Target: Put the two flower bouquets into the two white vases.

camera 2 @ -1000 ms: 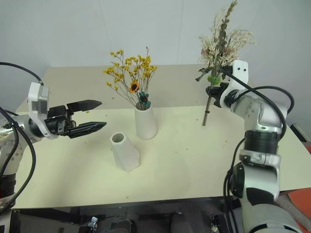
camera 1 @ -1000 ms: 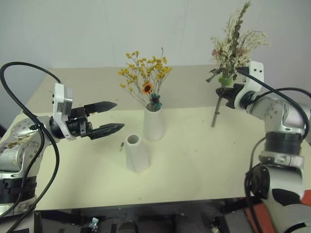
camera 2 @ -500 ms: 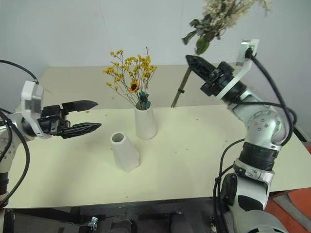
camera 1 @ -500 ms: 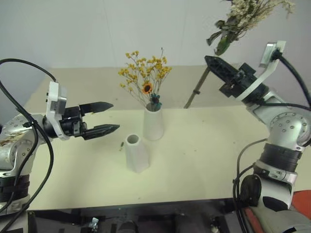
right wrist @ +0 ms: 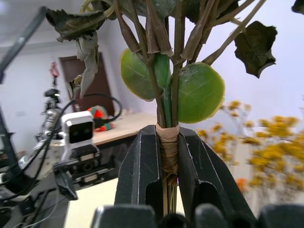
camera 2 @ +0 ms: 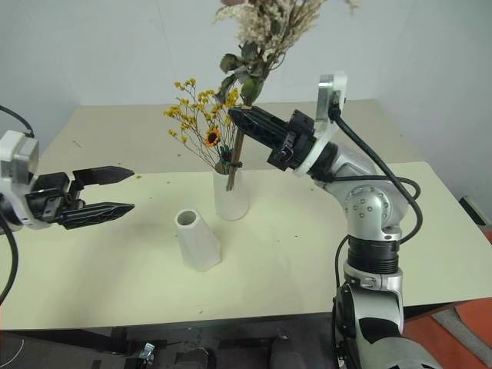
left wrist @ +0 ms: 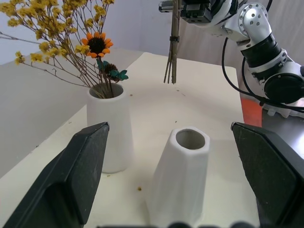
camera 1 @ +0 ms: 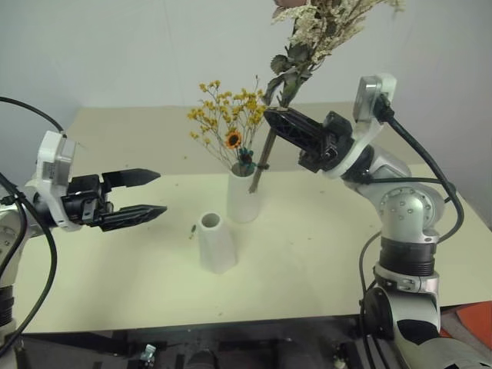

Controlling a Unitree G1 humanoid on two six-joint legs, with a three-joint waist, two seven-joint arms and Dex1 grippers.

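Above the table [camera 1: 323, 254], the right gripper [camera 1: 270, 117], clamped on the cream-white bouquet [camera 1: 307, 34], has swung it leftward beside the taller vase [camera 1: 243, 196] holding the yellow bouquet [camera 1: 231, 123], short of the empty faceted vase [camera 1: 216, 242]; the left gripper [camera 1: 154, 192] waits open, holding nothing.

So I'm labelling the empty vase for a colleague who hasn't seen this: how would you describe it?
On the cream table, two white vases stand near the middle. The empty vase is the nearer one, short and faceted with a narrow open mouth; its neighbour, the taller smooth vase, already holds the yellow bouquet.
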